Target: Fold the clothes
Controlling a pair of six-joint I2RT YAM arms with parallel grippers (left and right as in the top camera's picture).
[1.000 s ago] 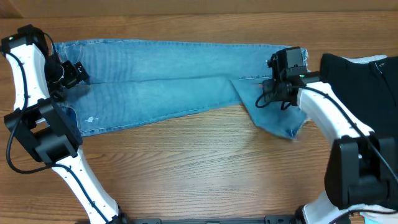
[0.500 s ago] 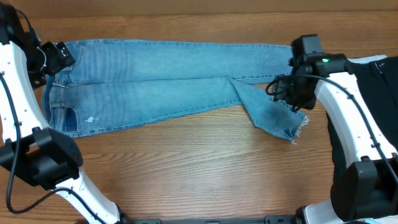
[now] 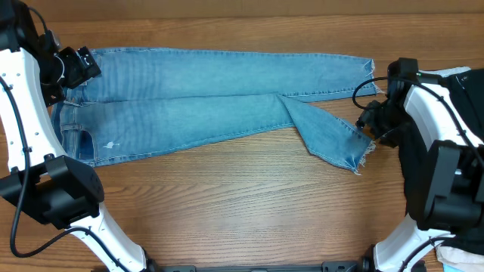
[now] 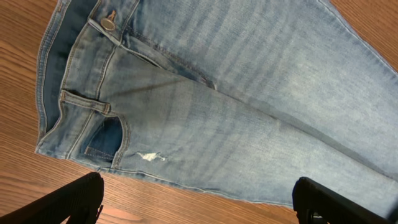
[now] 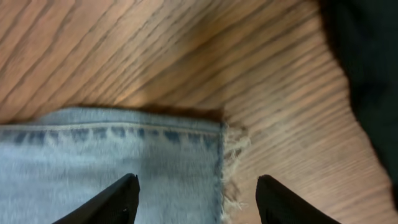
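Note:
The clothes, light blue jeans (image 3: 212, 102), lie flat across the table with the waist at the left and the legs running right. The near leg bends down to a frayed hem (image 3: 361, 160). My left gripper (image 3: 78, 65) hovers open over the waist; its wrist view shows the button (image 4: 109, 22), the small rip (image 4: 149, 157) and nothing between the fingers (image 4: 69, 202). My right gripper (image 3: 374, 123) stands open just right of the leg ends. Its wrist view shows the frayed hem (image 5: 231, 155) below and between the fingers (image 5: 118, 200), not pinched.
A black garment (image 3: 473, 102) lies at the right edge, under the right arm, and fills the right wrist view's corner (image 5: 367, 62). A white cloth (image 3: 463, 72) peeks out behind it. Bare wooden table (image 3: 242, 204) lies in front of the jeans.
My right gripper has moved right, off the near leg to beyond the hems, uncovering both leg ends. My left gripper has shifted up and left to the waist's far corner.

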